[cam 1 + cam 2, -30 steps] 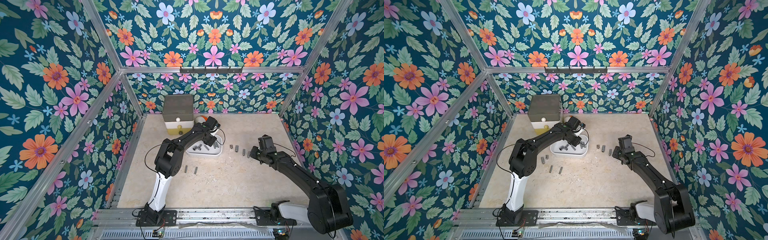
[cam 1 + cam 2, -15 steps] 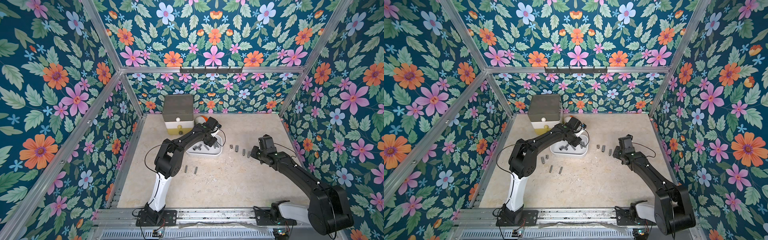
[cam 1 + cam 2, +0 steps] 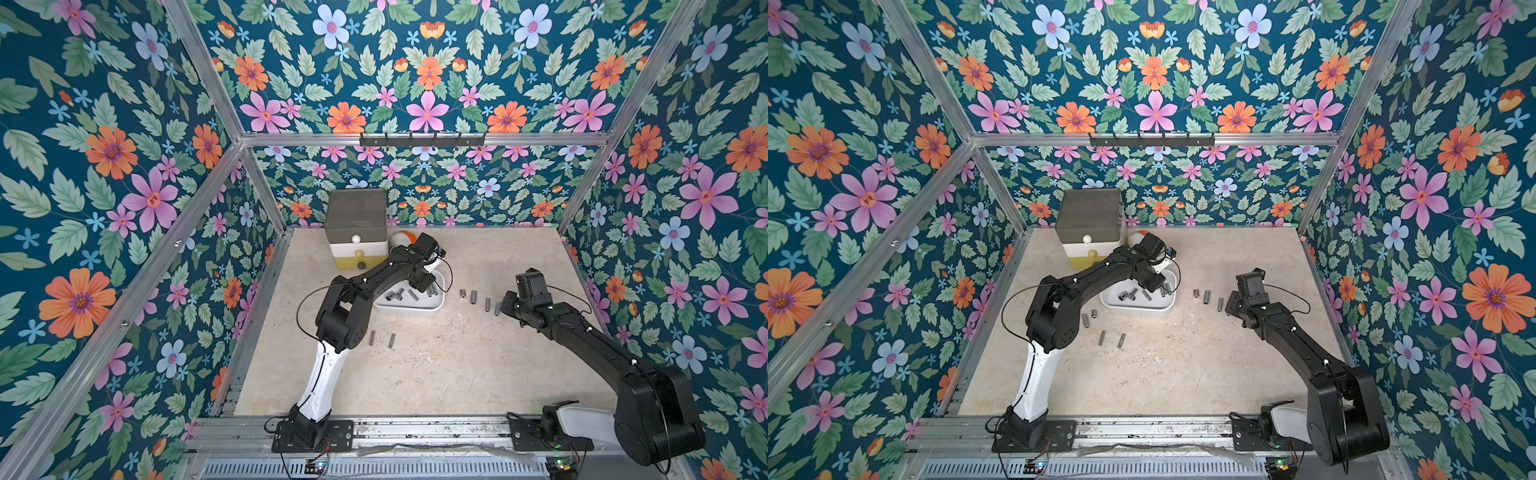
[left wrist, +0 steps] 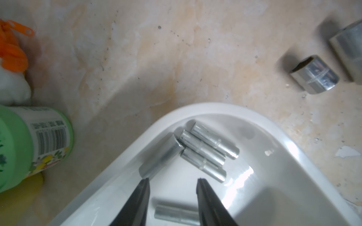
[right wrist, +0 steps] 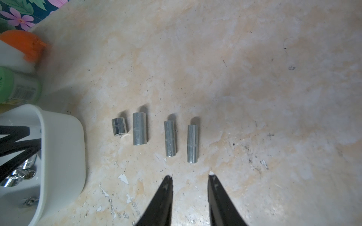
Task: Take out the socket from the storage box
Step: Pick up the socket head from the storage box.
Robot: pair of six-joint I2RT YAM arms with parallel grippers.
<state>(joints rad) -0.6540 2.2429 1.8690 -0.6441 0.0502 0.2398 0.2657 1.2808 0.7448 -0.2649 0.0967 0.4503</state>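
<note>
Left wrist view: finds at least five silver metal cylinder sockets point(image 4: 203, 151) left in shallow white plastic storage box point(image 4: 215, 107). Counts four more sockets point(image 5: 139, 128) out in a row on beige counter point(image 5: 254, 78), so judges task partly done. Hangs left fingers point(image 4: 139, 203) narrowly parted, empty, inside box: one socket point(image 4: 176, 214) crosswise under gap, thicker one point(image 4: 160, 156) just beside a tip. Shows right fingers point(image 5: 162, 201) parted, empty, near row

Surface: beige marbled table point(image 3: 457, 374), scuffed, paint chipped | Back edge, left part: drawer tower point(image 3: 356, 232), white-and-orange soft item just beside it | Middle: storage box point(image 3: 407, 308) | Right of box: row of four sockets point(image 5: 139, 128) | Toward left edge: four loose sockets point(image 3: 1101, 337)
</note>
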